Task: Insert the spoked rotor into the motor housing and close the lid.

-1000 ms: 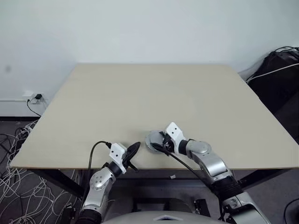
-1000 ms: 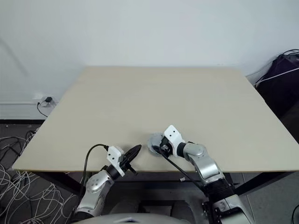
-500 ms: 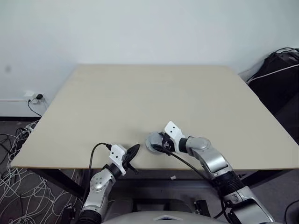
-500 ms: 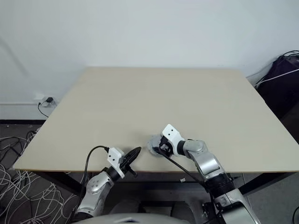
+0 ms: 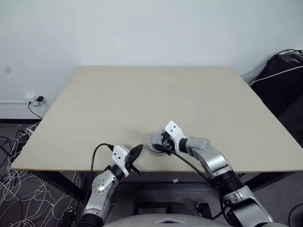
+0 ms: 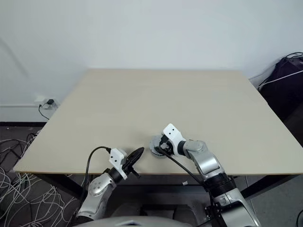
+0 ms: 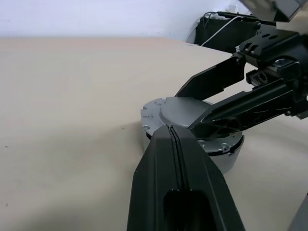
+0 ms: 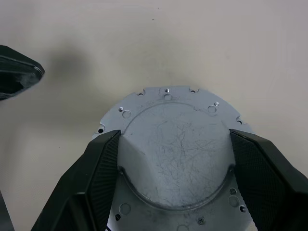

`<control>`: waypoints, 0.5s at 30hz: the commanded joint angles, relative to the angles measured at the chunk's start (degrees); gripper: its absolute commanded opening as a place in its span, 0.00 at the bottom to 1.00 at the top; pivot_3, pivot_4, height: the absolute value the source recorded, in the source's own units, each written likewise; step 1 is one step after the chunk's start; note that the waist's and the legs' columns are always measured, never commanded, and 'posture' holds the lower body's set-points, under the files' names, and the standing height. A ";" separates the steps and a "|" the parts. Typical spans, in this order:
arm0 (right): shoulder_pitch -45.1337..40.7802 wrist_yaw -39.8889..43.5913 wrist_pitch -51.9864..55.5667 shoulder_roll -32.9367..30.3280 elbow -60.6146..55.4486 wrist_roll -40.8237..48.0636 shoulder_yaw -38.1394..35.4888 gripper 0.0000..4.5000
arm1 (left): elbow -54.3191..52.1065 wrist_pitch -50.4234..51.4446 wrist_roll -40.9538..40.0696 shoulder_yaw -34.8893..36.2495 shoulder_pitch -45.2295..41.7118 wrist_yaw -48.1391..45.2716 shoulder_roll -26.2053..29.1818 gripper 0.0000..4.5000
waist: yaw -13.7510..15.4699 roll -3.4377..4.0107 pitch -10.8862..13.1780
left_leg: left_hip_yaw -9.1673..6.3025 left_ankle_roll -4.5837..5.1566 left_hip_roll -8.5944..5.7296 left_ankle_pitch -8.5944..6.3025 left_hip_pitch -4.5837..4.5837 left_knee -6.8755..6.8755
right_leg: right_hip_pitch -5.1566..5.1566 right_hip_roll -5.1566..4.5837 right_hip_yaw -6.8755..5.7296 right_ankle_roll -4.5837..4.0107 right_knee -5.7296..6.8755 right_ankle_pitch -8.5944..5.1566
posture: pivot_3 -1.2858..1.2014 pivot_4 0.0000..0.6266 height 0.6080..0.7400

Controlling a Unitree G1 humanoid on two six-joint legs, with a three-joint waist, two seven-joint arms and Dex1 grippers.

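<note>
— Where is the lid [image 8: 175, 149] now?
— Near the tabletop's [image 5: 142, 99] front edge, smooth side up, seated on the round grey part beneath it.
— Your right gripper [image 8: 174, 159]?
— Spread wide, one finger [image 8: 103, 163] against each side of the raised centre.
— And the left gripper [image 5: 134, 153]?
— Pressed closed, empty, just beside the lid and pointing at it.

Most of the table [image 5: 142, 99] ahead of me is wide open. Just the lid [image 8: 175, 144] near the front edge, with my right gripper [image 8: 175, 163] straddling it and my left gripper [image 5: 134, 154] just beside.
</note>
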 commanded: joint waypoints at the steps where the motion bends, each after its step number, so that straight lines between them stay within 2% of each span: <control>1: 0.42 0.11 2.44 -1.96 2.07 -1.84 0.82 0.71 | -2.88 0.50 -0.37 -0.23 -0.42 0.02 0.25 0.00 | 0.06 0.01 -0.01 | 0.00 0.00 -0.01 0.00 0.00 0.00 | 0.00 0.00 0.00 0.00 0.00 0.00 | 0.52 0.00 1.00; 15: -0.39 2.66 3.54 -3.50 2.00 -1.73 2.37 0.71 | -5.29 2.75 -0.17 -0.75 0.04 0.69 -0.20 0.00 | 0.19 0.03 -0.02 | 0.00 0.01 -0.01 0.00 -0.01 0.00 | 0.01 0.01 -0.02 0.00 -0.03 -0.01 | 0.52 0.00 1.00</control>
